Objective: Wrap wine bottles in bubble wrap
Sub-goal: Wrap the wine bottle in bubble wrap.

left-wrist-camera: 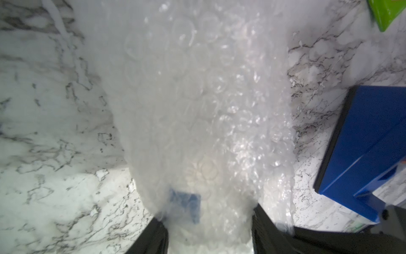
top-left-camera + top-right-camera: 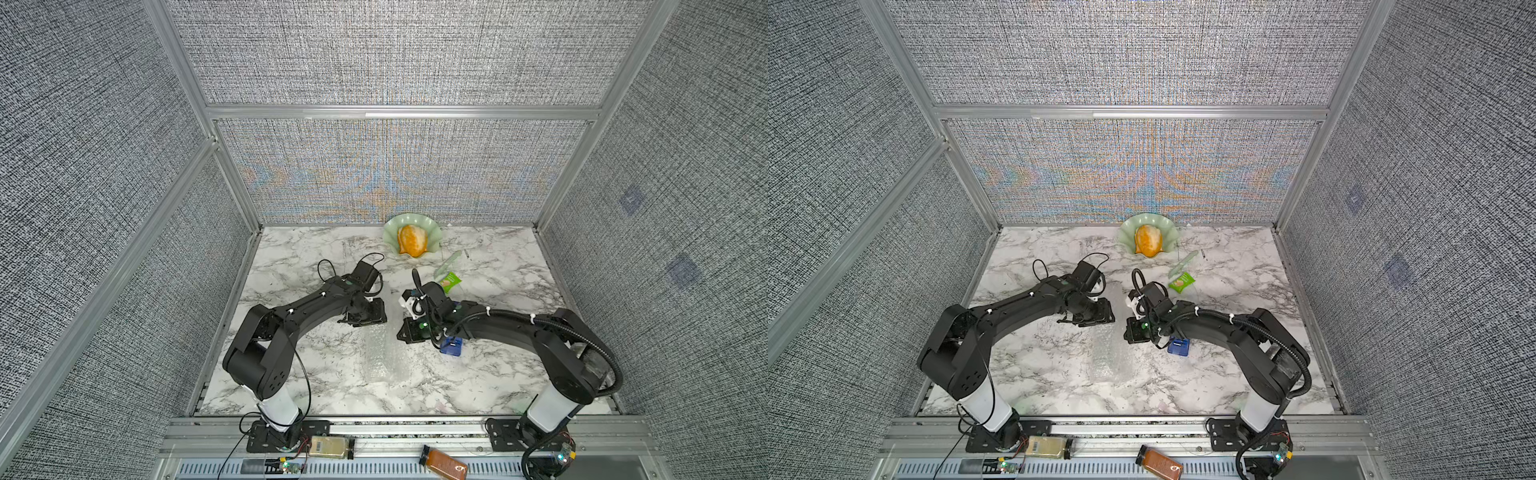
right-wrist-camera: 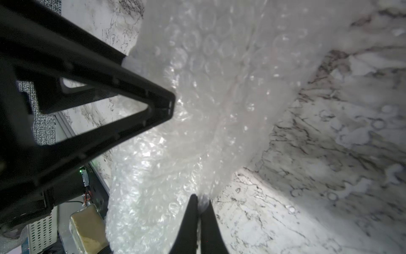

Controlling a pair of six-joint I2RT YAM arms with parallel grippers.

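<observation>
Lying in the lower middle of both top views, the bubble wrap (image 2: pixel 380 353) (image 2: pixel 1108 353) forms a whitish, crinkly roll on the marble counter (image 2: pixel 291 257), with one end reaching up between the two arms. The left gripper (image 2: pixel 365 318) sits just left of that end and the right gripper (image 2: pixel 409 332) just right of it. In the left wrist view the left gripper (image 1: pixel 208 231) has its two black fingers set apart on either side of the roll and pressed against the plastic, so it grips the wrapped bundle. A blurred blue patch shows through the plastic between those fingers. It is the label of the wine bottle (image 1: pixel 185 204), and the wrap hides the rest of the bottle. In the right wrist view the right gripper (image 3: pixel 201 206) is closed, its fingertips pinching a thin edge of the bubble wrap (image 3: pixel 208 99). A blue tape dispenser (image 2: pixel 452 345) (image 1: pixel 369 143) stands on the counter just right of the right gripper, partly under that arm. A green packet (image 2: pixel 449 281) lies above it, right of centre. A pale green scalloped dish (image 2: pixel 390 232) holding something orange sits at the upper middle of the counter, against the back wall. A brown-filled bottle (image 2: pixel 442 459) lies off the counter at the bottom edge of the frame.
</observation>
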